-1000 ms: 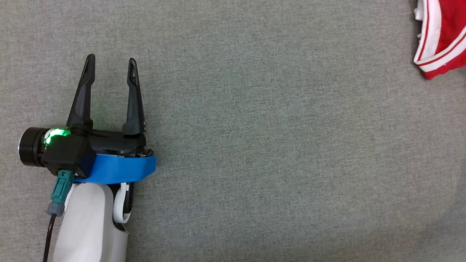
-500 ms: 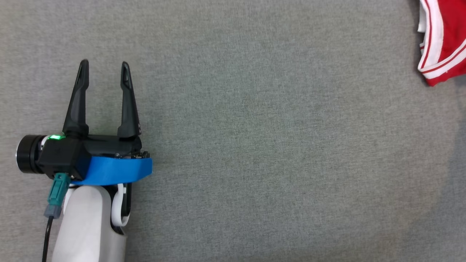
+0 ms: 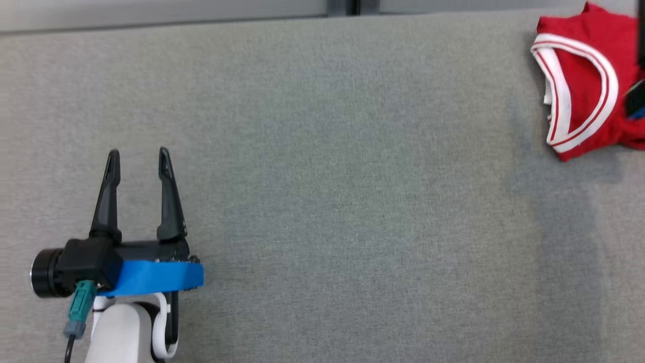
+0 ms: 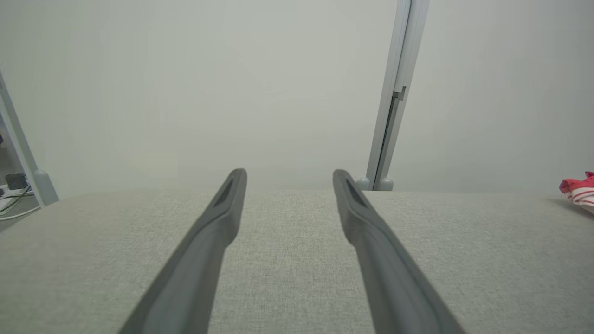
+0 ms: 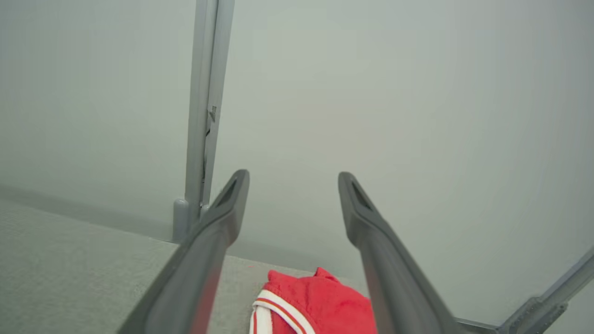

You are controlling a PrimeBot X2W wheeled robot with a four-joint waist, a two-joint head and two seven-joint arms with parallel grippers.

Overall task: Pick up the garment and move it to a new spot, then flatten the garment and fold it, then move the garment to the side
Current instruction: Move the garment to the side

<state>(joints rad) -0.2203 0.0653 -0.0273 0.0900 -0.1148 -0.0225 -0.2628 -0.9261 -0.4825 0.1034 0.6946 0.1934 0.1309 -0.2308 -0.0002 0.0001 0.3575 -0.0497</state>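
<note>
Grey woven-fabric worktop (image 3: 352, 201): near us, our left gripper (image 3: 138, 153) hovers spread and empty. At the far right corner the red, white-trimmed cloth garment (image 3: 584, 85) lies bunched, with our right gripper (image 5: 292, 177) spread over it, holding nothing. Looks parked aside, so we're probably nearly done.

The grey table (image 3: 352, 201) lies open across its middle (wall (image 4: 185, 93) behind); garment (image 3: 584, 101) crowds the far-right corner.

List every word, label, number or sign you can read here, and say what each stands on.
None: there is no readable text.
The red garment has white trim with red stripes and no print on the part that shows.
The blue band behind the left hand is blank.
</note>
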